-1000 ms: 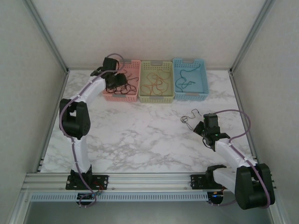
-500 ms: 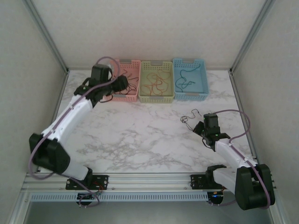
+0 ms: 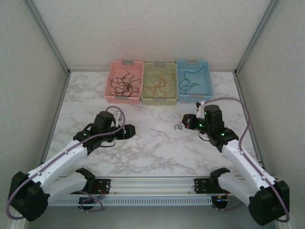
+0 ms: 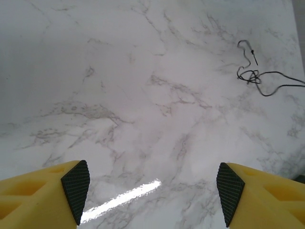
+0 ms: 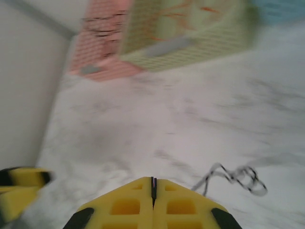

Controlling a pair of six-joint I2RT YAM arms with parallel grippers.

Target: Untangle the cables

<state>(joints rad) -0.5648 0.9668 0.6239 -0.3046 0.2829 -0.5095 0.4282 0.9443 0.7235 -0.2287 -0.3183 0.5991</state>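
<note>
A tangled black cable (image 3: 179, 127) hangs from my right gripper over the marble table (image 3: 152, 152) right of centre. My right gripper (image 3: 187, 123) is shut on it, and one strand of the cable (image 5: 238, 176) runs in under the side of its yellow fingers (image 5: 153, 180). My left gripper (image 3: 132, 130) hovers low over bare marble left of centre, open with nothing between its pads (image 4: 152, 191). From there the black cable (image 4: 250, 75) hangs far ahead to the right. More cables lie sorted in three baskets at the back.
The pink basket (image 3: 123, 99) holds black cables, the yellow-green basket (image 3: 159, 100) red-orange ones, the blue basket (image 3: 194, 98) teal ones. Metal frame posts and white walls close in the table on three sides.
My left arm swung from the pink basket down to the table's middle left, its jaws opening wider. My right gripper moved left and forward, and the black cable shifted left with it.
</note>
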